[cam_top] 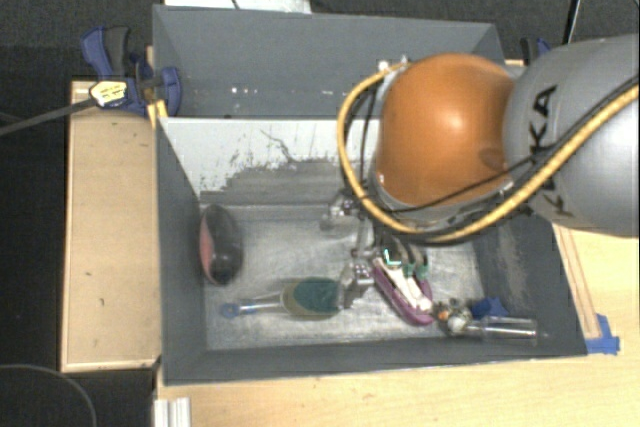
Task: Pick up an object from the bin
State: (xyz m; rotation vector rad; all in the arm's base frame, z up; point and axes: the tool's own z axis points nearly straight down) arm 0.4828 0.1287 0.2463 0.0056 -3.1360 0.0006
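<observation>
Sitting low in bin [300, 65], gripper [356, 283] is just right of green-headed brush [312, 296] near front wall, purple tube [404, 296] on its other side. Can't make out if it's spread or clamped.

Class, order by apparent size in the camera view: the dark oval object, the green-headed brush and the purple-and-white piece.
1. Dark oval object and green-headed brush: too alike to rank; one is bulkier, the other longer.
2. Purple-and-white piece: smallest as seen.
</observation>
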